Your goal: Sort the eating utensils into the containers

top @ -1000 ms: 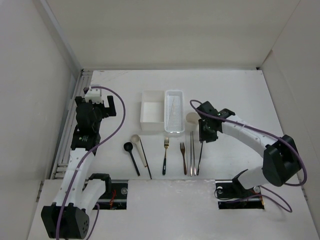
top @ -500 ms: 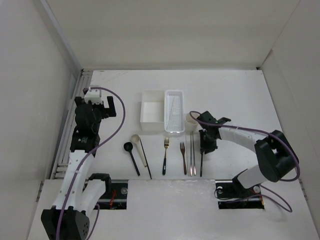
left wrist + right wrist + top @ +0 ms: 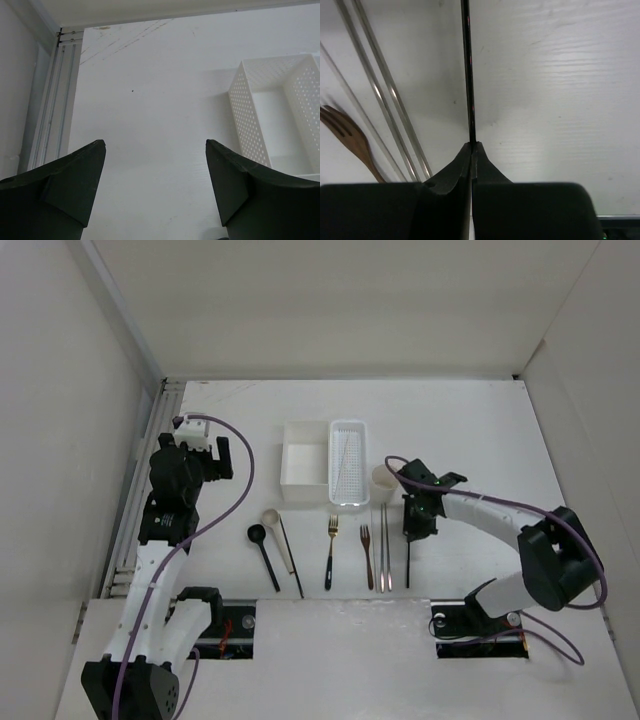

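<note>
Up close, right jaws pinched on black chopstick (a sliver overhead); left jaws spread wide, empty.

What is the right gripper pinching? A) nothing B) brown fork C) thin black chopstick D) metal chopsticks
C: the right gripper is shut on the thin black chopstick; the metal chopsticks and brown fork lie free beside it.

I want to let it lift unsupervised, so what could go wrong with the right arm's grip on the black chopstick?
The right fingers pinch the thin black chopstick only at their very tips, with a long length sticking out, so it may pivot or slip free when lifted. The metal chopsticks lie close beside it, and a swinging end could knock them.
</note>
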{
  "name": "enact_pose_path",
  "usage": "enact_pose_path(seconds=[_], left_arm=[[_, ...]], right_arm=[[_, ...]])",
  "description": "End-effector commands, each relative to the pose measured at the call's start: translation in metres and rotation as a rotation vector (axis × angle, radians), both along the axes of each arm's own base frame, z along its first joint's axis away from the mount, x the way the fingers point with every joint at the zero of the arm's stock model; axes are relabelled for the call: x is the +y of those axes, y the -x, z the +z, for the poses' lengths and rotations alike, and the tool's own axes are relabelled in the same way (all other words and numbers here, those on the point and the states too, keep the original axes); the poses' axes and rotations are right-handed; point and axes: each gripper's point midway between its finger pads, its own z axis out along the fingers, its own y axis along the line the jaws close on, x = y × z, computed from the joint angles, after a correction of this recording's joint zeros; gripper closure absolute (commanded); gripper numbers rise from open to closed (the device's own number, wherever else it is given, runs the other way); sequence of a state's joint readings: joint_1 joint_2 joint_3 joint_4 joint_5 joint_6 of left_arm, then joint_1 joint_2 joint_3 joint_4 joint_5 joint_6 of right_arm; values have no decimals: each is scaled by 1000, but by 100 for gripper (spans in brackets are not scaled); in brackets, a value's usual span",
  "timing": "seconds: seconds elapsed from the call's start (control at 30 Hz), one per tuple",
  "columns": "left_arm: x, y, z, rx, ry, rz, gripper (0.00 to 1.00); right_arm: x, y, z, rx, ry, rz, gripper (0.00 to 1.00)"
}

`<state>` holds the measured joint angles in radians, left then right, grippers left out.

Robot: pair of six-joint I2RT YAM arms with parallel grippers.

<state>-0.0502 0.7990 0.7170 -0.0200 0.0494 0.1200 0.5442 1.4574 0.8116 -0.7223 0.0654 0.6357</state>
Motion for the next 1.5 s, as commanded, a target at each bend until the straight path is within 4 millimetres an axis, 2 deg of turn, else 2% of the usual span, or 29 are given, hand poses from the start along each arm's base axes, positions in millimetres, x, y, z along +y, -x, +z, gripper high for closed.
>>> enact_pose_path(seconds=[0.0,0.03,0.1,0.13,0.23,0.27,0.33,0.37,0.4,0.5,0.53,0.57,0.6,0.63,0.67,0.73,0.77,0.8,0.9,1.0,1.03,1.07,1.23,1.37,1.47], left_arm=[[-6,0,30,-75,-3,-42,22],[-10,-1,27,-66,2,-66,25],[-14,0,27,-66,6,-86,25],[-18,0,27,-66,11,-107,26],[-26,2,27,-73,-29,-179,29],[-37,4,19,-45,-34,-251,31],[-48,9,16,-42,-74,-342,36],[-62,14,10,-25,-69,-436,36],[-68,17,7,-16,-73,-485,37],[-94,32,8,-14,-31,-649,37],[-98,34,8,-5,-18,-681,37],[-103,38,9,-3,3,-710,37],[-111,42,11,-3,33,-762,39],[-116,47,12,9,70,-783,39],[-119,49,15,2,89,-799,39],[-124,48,21,-9,124,-818,39],[-125,47,17,11,155,-811,39],[-125,47,15,16,165,-808,39],[-122,43,12,27,179,-766,39],[-117,36,10,31,177,-723,36],[-117,35,11,23,174,-723,36],[-115,33,11,22,170,-709,35],[-111,29,10,19,154,-679,35],[-109,28,9,14,141,-670,35],[-107,26,9,11,130,-662,34]], right_arm=[[-10,-26,43,-157,43,-71,100],[-16,-27,49,-170,70,-78,100],[-18,-37,71,-225,82,-92,100],[-28,-37,81,-242,127,-104,100],[-26,-62,133,-361,124,-98,100],[-19,-79,167,-448,87,-97,100],[-7,-103,200,-557,51,-51,100],[16,-119,219,-626,-32,-7,100],[28,-132,240,-684,-80,20,100],[69,-166,239,-699,-162,112,100],[79,-176,249,-715,-183,137,100],[93,-192,228,-673,-171,172,100],[101,-199,222,-657,-181,183,100],[114,-208,230,-667,-214,212,100],[123,-217,200,-598,-197,225,100],[135,-225,189,-554,-210,255,100],[139,-228,178,-523,-207,261,100],[142,-232,153,-473,-185,263,100],[146,-233,122,-404,-173,263,100],[149,-235,110,-392,-177,267,100],[148,-233,100,-369,-171,258,100],[151,-234,101,-372,-187,253,100],[148,-225,71,-293,-172,207,100],[144,-219,60,-259,-167,141,100],[135,-223,57,-248,-170,90,100]])
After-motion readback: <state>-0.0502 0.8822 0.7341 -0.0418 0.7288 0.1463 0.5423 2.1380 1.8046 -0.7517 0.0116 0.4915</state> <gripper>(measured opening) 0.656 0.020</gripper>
